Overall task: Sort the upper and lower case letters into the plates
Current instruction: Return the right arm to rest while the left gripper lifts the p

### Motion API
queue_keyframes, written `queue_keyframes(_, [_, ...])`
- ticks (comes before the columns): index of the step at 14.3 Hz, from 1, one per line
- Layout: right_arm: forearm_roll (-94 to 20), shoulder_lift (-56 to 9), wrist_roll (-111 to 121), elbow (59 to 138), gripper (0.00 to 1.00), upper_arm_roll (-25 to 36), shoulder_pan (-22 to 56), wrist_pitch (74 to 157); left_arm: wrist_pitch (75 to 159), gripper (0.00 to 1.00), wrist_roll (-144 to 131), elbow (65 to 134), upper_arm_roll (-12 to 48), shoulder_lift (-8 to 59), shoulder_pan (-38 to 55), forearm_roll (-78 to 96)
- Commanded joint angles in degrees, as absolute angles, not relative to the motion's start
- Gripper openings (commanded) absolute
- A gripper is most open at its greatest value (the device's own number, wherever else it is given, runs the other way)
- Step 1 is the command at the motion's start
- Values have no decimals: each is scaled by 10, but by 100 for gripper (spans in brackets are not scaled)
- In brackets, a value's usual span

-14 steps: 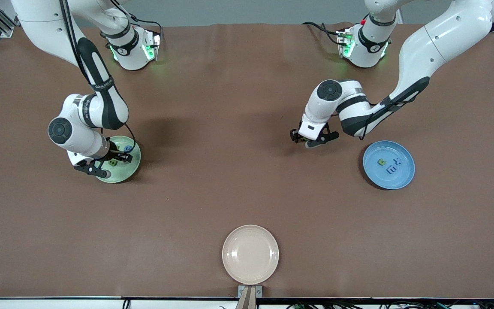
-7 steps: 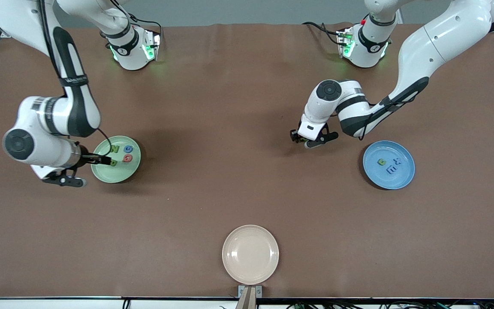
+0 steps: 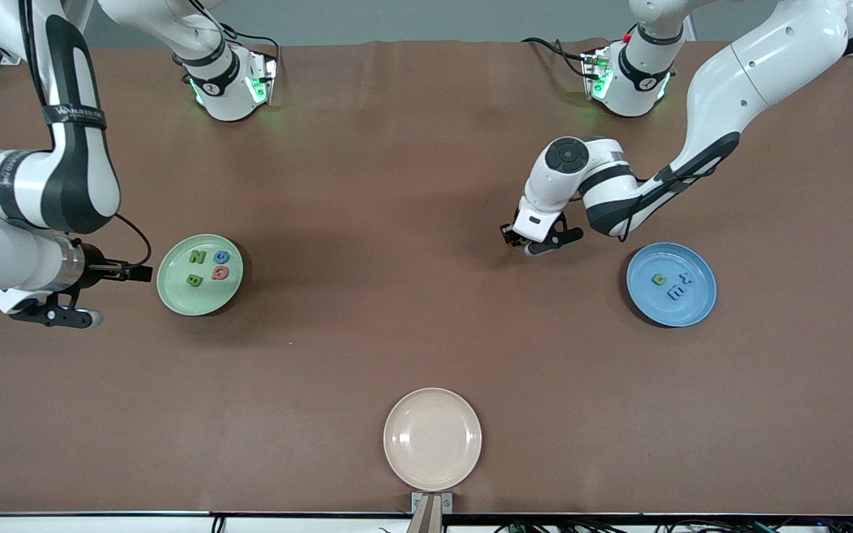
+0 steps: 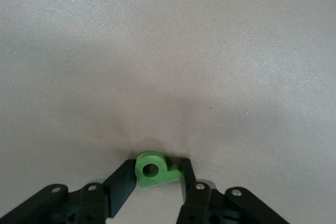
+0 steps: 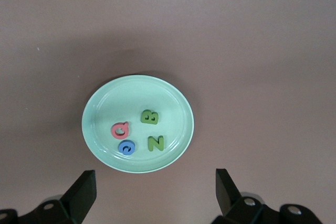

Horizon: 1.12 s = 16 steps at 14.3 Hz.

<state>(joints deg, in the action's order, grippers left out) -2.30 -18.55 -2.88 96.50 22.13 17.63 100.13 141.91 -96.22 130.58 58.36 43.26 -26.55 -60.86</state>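
1. Nearest the front camera lay a beige plate [image 3: 432, 438], bare and no part of the sort.
2. Farther off, toward the left arm's end of the table, sat the blue plate [image 3: 671, 307], with a small green letter [image 3: 659, 280] and two blue letters [image 3: 680, 287] in it.
3. Toward the right arm's end sat the green plate [image 3: 200, 303], holding a green N [image 3: 196, 257], a green B [image 3: 194, 280], a red letter [image 3: 220, 273] and a blue letter [image 3: 222, 257].
4. The right gripper [image 3: 112, 292] was just beside the green plate on the side away from the table's middle, its jaws spread wide and empty; the right wrist view showed the plate between the parted fingers [image 5: 81, 195].
5. The left gripper [image 3: 541, 240] was low over bare table [image 3: 397, 185], between the two plates but closer to the blue one. Its fingers [image 4: 122, 184] pinched a green p-shaped letter [image 4: 153, 169] from both sides, the letter lying flat on the table.
6. The turning point, as I judged it: the blue plate lay from that gripper toward the left arm's end and a little nearer the camera, so the left arm was plainly the one for this carry.
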Motion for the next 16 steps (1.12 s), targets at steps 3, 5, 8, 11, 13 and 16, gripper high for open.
queue_keyframes(3, [-23, -160, -19, 937, 100, 214, 163, 964, 1419, 29, -968, 1281, 570, 428, -241, -612])
queue_keyframes(5, [-23, -142, -12, 936, 100, 214, 149, 948, 1419, 29, -969, 1264, 570, 426, -232, -610])
queue_keyframes(8, [-24, -133, 46, 900, 100, 214, 116, 907, 1403, 28, -966, 1245, 573, 421, -230, -605])
queue_keyframes(11, [-24, -133, 47, 858, 100, 214, 102, 870, 1378, 27, -954, 1231, 583, 412, -244, -605])
queue_keyframes(13, [-23, -134, 45, 830, 100, 214, 102, 850, 1361, 27, -914, 1232, 591, 396, -270, -604])
queue_keyframes(16, [-22, -134, 48, 821, 100, 214, 95, 844, 1330, 27, -841, 1235, 635, 397, -350, -603])
